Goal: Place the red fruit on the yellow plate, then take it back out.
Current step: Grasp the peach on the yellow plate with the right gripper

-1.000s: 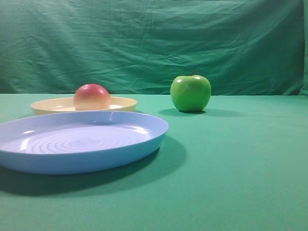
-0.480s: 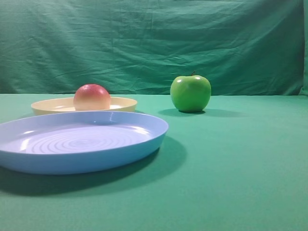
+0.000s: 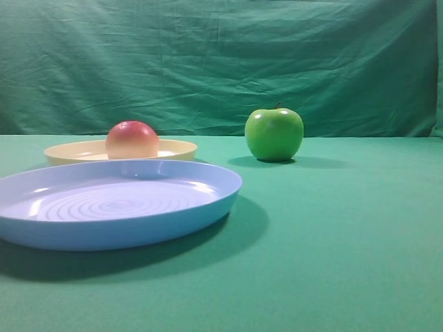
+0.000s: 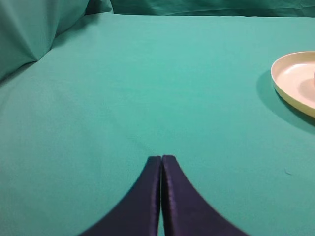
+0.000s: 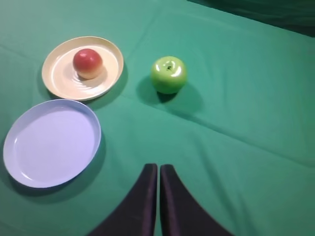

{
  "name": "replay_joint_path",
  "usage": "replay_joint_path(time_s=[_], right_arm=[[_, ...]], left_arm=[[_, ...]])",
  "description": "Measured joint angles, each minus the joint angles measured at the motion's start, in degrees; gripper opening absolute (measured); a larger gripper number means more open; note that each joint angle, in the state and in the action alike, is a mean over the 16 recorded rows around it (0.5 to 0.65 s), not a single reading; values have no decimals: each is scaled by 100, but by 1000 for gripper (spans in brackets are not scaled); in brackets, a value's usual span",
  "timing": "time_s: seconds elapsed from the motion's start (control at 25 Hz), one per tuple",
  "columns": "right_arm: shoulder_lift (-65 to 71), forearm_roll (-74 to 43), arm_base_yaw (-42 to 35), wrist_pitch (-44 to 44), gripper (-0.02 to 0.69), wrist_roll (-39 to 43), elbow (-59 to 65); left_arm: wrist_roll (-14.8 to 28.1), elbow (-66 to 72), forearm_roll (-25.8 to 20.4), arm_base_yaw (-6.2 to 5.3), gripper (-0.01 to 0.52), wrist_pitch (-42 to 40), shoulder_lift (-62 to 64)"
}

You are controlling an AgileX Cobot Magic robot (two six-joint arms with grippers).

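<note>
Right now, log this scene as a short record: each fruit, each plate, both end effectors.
red fruit: rounded red-and-cream fruit sitting on the shallow cream-yellow plastic plate
green fruit: glossy green apple on the green cloth, apart from both plates
blue plate: large light-blue ringed plate, nothing on it
left end effector: shut, holding nothing, over bare cloth
right end effector: shut, holding nothing, clear of all items

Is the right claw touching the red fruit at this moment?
Apart. The right wrist view shows the right claw shut and empty, with bare green cloth between it and the red fruit sitting on the yellow plate.
</note>
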Motion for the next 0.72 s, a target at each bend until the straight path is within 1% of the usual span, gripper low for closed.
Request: replay_joint_path(time_s=[0.16, 0.48, 0.72], right_arm=[[-673, -170, -422, -819, 0, 186, 837], [-1966, -264, -1603, -2864, 0, 303, 2689], [-2930, -267, -2367, -3869, 0, 311, 4004]], left_arm=[[0, 0, 0, 0, 0, 0, 0], [0, 0, 0, 0, 0, 0, 0], [0, 0, 0, 0, 0, 0, 0]])
